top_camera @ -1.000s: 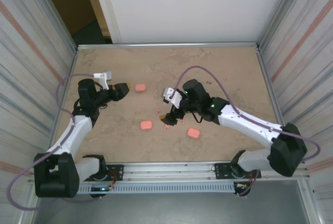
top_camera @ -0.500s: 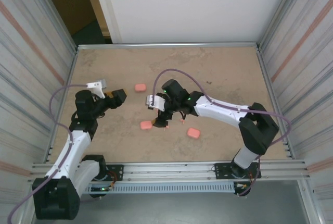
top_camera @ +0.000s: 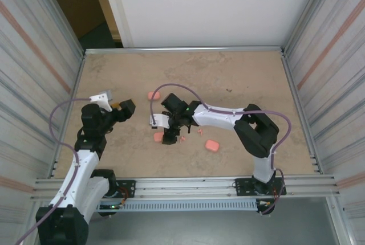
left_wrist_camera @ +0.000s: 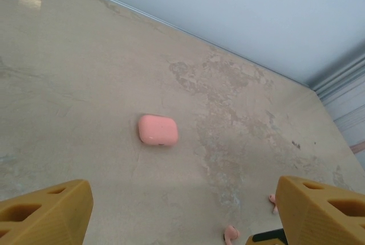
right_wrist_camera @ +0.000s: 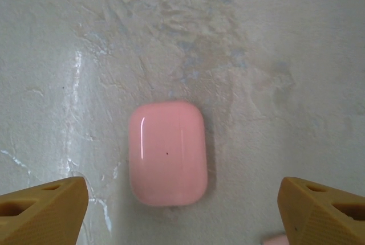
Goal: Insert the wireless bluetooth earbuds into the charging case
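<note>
Now, charging cases [top_camera: 212, 145]: three lying shut, contents hidden.
Right gripper [right_wrist_camera: 182, 211]: hovering over the near-left case [right_wrist_camera: 166, 152], fingers spread wide.
Left gripper [left_wrist_camera: 182, 216]: gaping wide, empty.
Earbuds [top_camera: 199, 131]: lying loose right of that case.

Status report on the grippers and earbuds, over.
Right gripper open, over closed pink case. Left gripper open, empty. Earbuds loose on table. No obstruction seen.

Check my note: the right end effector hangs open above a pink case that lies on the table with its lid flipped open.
One detail is wrong: the lid is not open. The right wrist view shows the pink case as a smooth, fully closed shell. The rest stands: the right end effector hangs open above the case, which lies on the table.
</note>
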{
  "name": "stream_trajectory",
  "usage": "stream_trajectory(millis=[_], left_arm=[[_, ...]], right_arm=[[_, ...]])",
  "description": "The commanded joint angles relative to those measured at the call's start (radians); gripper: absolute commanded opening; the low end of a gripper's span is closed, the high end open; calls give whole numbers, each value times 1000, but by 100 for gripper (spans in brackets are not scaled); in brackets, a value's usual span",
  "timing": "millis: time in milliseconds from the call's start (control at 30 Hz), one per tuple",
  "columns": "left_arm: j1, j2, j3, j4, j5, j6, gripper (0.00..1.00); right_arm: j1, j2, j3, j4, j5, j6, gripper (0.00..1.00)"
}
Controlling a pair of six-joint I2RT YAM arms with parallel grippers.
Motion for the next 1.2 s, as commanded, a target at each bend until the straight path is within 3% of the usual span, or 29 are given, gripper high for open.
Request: stream_trajectory(millis=[0, 300, 900, 1167], left_arm=[[1, -11, -12, -12, -23, 0, 84], [2, -7, -11, -16, -30, -2, 84], [2, -1, -12, -14, -24, -4, 85], [3, 7, -12, -3, -8, -13, 85]], right_arm=[[13, 38, 38, -51, 30, -27, 83], [22, 86, 63, -58, 48, -26, 80], [26, 152, 86, -59, 36, 1, 55], [16, 88, 26, 21, 25, 24, 41]])
